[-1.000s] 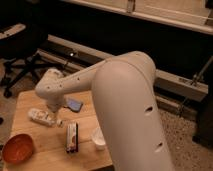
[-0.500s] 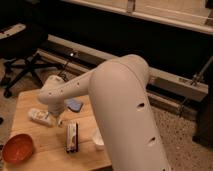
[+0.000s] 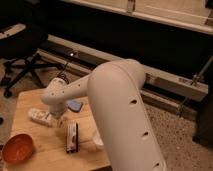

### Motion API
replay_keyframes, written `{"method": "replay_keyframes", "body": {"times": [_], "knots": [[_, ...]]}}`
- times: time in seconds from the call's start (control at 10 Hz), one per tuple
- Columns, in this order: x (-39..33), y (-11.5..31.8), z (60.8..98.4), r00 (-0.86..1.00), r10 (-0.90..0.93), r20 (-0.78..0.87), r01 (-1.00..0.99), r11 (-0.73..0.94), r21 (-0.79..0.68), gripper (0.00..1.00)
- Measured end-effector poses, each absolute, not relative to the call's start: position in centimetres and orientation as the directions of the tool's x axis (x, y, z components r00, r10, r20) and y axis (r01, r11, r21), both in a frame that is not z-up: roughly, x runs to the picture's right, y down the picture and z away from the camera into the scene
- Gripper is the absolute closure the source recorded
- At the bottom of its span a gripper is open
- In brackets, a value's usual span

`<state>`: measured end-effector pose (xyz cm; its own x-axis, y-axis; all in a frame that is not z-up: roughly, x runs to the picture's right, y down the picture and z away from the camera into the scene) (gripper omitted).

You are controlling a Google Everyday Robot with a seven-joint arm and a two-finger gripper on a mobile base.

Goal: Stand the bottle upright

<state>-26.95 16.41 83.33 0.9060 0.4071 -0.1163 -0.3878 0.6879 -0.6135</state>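
Observation:
The bottle, small, whitish and clear, lies on its side on the left part of the wooden table. My gripper hangs under the white arm's wrist, right at the bottle's right end. The wrist hides most of the gripper, and I cannot tell whether it touches the bottle.
A flat black-and-white box lies just right of the bottle. A white paper cup stands partly behind my arm. An orange bowl sits at the front left. A blue object lies behind. An office chair stands beyond the table.
The wrist has moved down towards the bottle's right end. The bottle, box and bowl have not moved.

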Motion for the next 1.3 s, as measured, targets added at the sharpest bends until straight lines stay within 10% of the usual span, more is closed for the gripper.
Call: {"method": "replay_keyframes", "body": {"times": [0.9,1.3], "knots": [[-27.7,16.3,85.3,0.935,0.311,-0.173,-0.350,0.714,-0.607,0.35],[-27.7,16.3,85.2,0.929,0.308,-0.204,-0.368,0.712,-0.598,0.57]]}}
